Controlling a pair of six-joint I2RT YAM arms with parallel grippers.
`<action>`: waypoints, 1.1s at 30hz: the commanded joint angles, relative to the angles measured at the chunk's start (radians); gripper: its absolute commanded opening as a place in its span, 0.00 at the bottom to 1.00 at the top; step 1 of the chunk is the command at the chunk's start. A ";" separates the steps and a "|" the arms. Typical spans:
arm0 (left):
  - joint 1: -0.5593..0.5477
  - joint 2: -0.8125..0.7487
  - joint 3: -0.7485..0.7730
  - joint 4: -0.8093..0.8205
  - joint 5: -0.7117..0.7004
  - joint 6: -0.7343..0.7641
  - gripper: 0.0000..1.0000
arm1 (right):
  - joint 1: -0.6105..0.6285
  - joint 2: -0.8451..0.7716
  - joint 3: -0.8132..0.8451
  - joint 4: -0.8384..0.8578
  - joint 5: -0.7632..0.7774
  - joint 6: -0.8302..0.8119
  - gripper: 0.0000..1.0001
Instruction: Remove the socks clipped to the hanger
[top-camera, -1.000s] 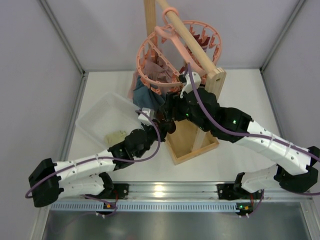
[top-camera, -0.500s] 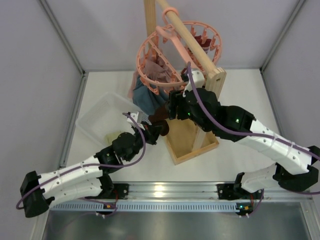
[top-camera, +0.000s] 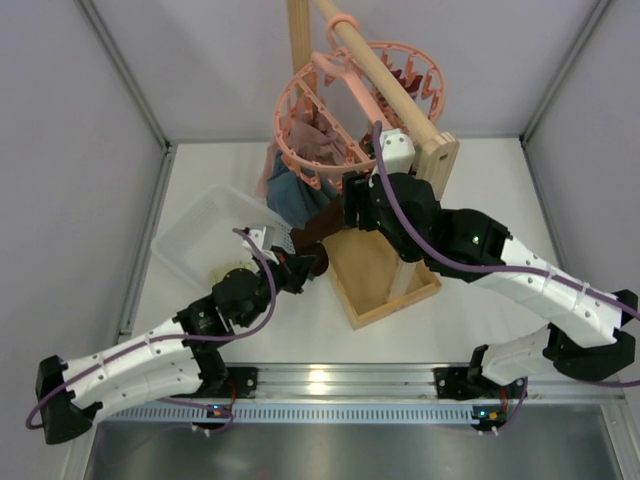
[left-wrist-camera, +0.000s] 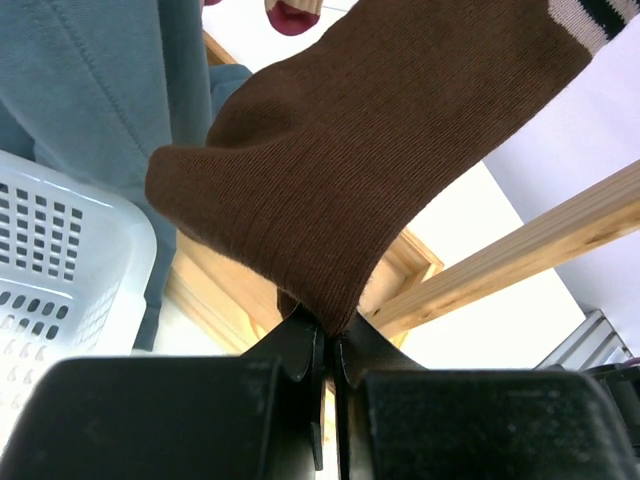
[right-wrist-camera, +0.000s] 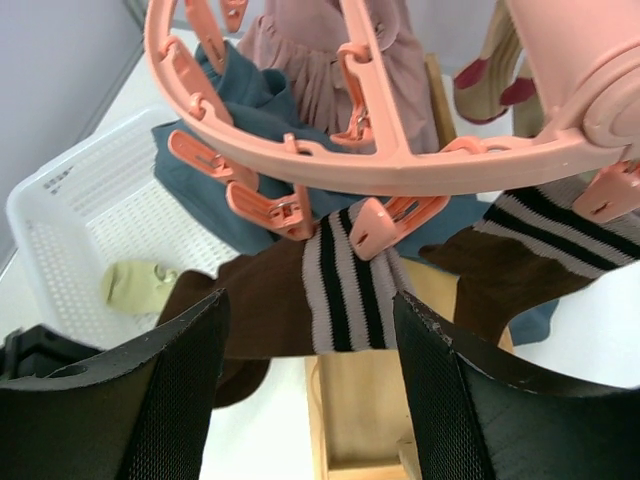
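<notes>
Dark brown ribbed sock with striped cuff (left-wrist-camera: 330, 170) pulled taut from its peg on the salmon-pink round plastic clip hanger (right-wrist-camera: 400, 175), both my grippers on the job

My left gripper (left-wrist-camera: 328, 335) is clenched on the toe end, low and out from the hanger's near rim. The sock's long axis slants from that pinch up to the pink clip peg (right-wrist-camera: 385, 222) on the rim, which bites the striped cuff. My right gripper (right-wrist-camera: 308, 300) is released, jaws spread wide just under the hanger, one finger each side of that cuff and not touching it. It is the arm nearer the peg, so I judge the coming move turns on it reaching the clip straight above its fingers while the left keeps tension. A pale cream sock (right-wrist-camera: 140, 285) lies in the white perforated plastic basket (right-wrist-camera: 90, 220) below the hanger
</notes>
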 joint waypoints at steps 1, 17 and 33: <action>0.005 -0.045 0.014 -0.031 -0.001 -0.008 0.00 | 0.002 0.008 0.002 0.041 0.135 -0.064 0.63; 0.005 -0.030 0.087 -0.076 0.040 0.012 0.00 | -0.006 0.007 -0.055 0.134 -0.340 0.020 0.63; 0.005 0.196 0.145 0.002 0.048 -0.015 0.00 | 0.023 -0.150 -0.196 0.050 -0.413 0.086 0.63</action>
